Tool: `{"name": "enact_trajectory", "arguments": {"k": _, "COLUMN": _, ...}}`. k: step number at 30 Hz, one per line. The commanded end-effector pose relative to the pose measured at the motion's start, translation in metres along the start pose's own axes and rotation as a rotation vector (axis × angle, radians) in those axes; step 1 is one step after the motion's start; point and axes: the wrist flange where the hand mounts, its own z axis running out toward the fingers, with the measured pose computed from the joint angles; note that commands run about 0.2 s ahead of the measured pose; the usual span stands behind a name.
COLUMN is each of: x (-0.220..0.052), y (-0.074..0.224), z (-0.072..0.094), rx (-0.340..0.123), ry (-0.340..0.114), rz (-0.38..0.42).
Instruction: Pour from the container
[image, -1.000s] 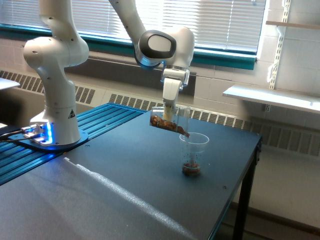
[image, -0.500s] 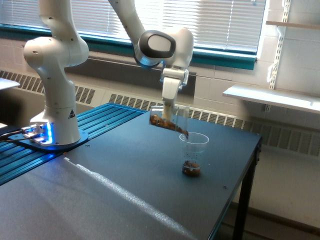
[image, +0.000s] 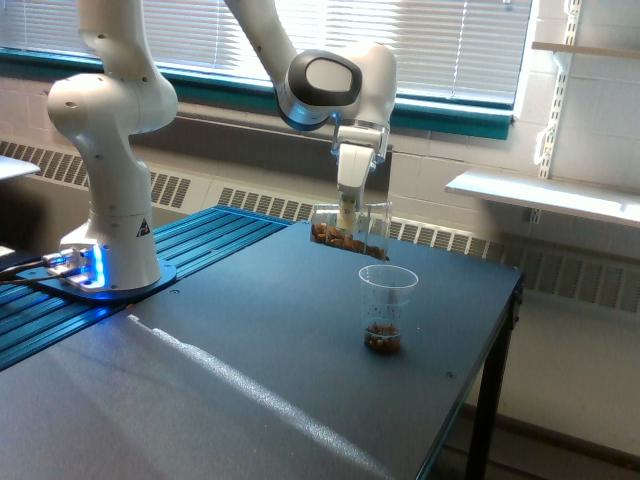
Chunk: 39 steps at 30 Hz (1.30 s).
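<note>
Clear plastic, the cylindrical container (image: 349, 228) of brown bits is clamped, tilted, by the gripper (image: 347, 212) above a tapered cup (image: 385, 306) on the dark table (image: 250, 350).

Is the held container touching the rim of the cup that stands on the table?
Apart. The exterior view shows a gap of background between the held container and the rim of the standing cup.

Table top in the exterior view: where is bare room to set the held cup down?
Bare surface runs across the table from the tapered cup toward the view's left and the near edge, and between that cup and the table's edge on the view's right. It is crowded only at the tapered cup, under the container in the gripper.
</note>
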Motion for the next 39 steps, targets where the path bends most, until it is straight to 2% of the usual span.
{"name": "enact_trajectory", "arguments": {"k": 1, "x": -0.003, "y": -0.005, "z": 0.0, "rx": -0.021, "ry": 0.001, "rz": -0.037}}
{"name": "enact_trajectory", "arguments": {"k": 13, "x": 0.001, "y": -0.007, "z": -0.004, "rx": -0.033, "ry": 0.01, "rz": -0.056}}
{"name": "enact_trajectory", "arguments": {"k": 39, "x": -0.016, "y": -0.005, "z": 0.007, "rx": -0.074, "ry": -0.007, "rz": -0.103}}
